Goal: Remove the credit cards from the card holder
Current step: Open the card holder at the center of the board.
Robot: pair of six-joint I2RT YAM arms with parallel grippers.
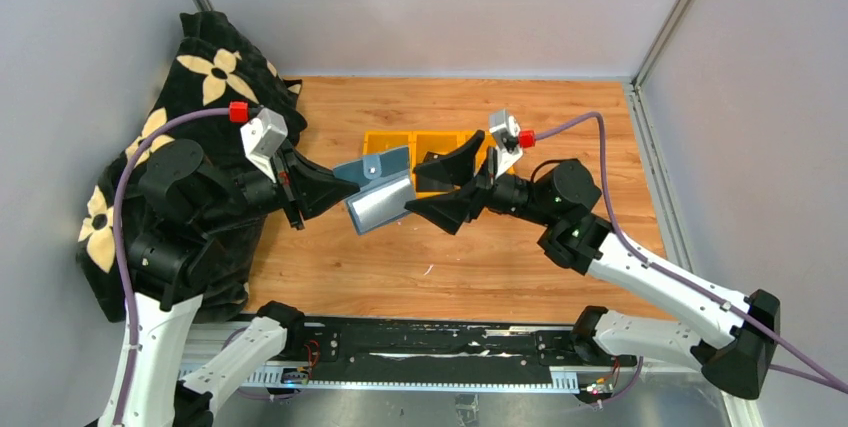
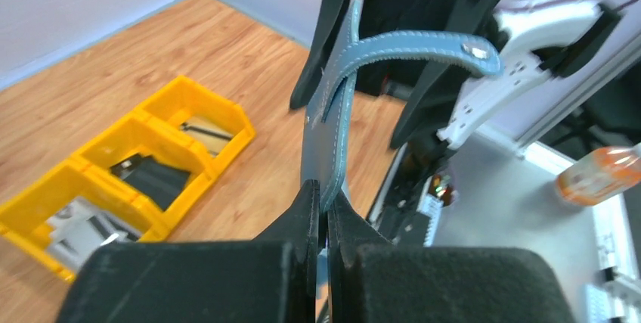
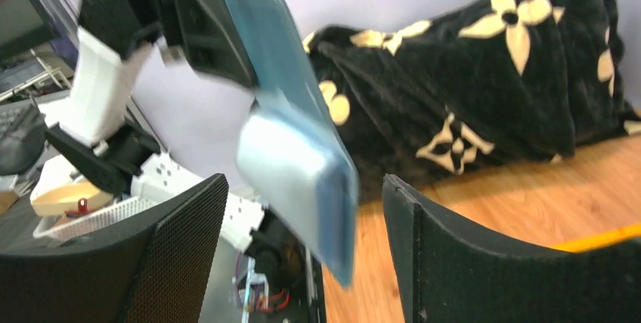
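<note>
The left gripper (image 1: 345,189) was clamped on the left edge of the card holder (image 1: 372,169), holding it above the middle of the table (image 1: 450,257), apparently so the right gripper (image 1: 416,185), jaws apart at its right end, could reach into it.

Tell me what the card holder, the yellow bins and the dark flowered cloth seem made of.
The card holder looks like leather or imitation leather, matte teal: stitched seam along its edges; its round snap shines like metal. The bins look like hard moulded plastic, smooth, slightly glossy. The cloth looks like plush or fleece: fuzzy pile, soft folds.
</note>
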